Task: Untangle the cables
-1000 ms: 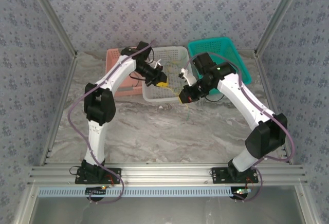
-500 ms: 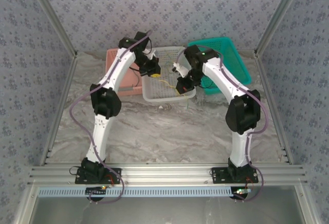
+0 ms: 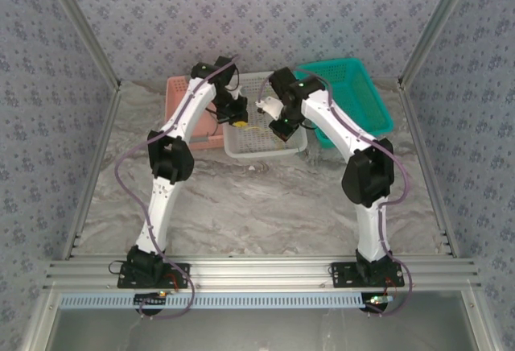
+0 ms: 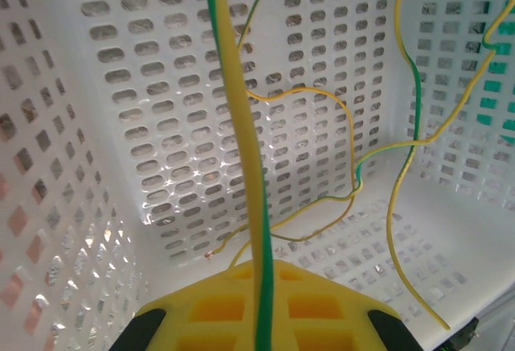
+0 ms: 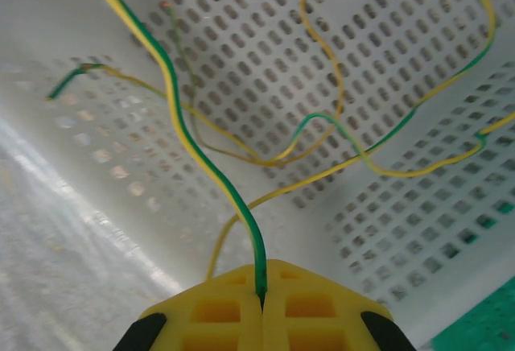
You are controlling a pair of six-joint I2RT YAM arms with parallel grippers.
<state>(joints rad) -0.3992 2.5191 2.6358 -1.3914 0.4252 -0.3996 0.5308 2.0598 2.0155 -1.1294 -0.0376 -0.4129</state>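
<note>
Over the white perforated basket (image 3: 241, 154), both grippers are clenched on the cables (image 4: 241, 125). The left gripper (image 4: 261, 307) has 1 yellow-green strand running up between its pads, and the right gripper (image 5: 261, 299) pinches the same strand at its seam. Loose loops cross inside the basket. The step appears to be untangling this strand, and the next move likely calls for opening both grippers.
</note>
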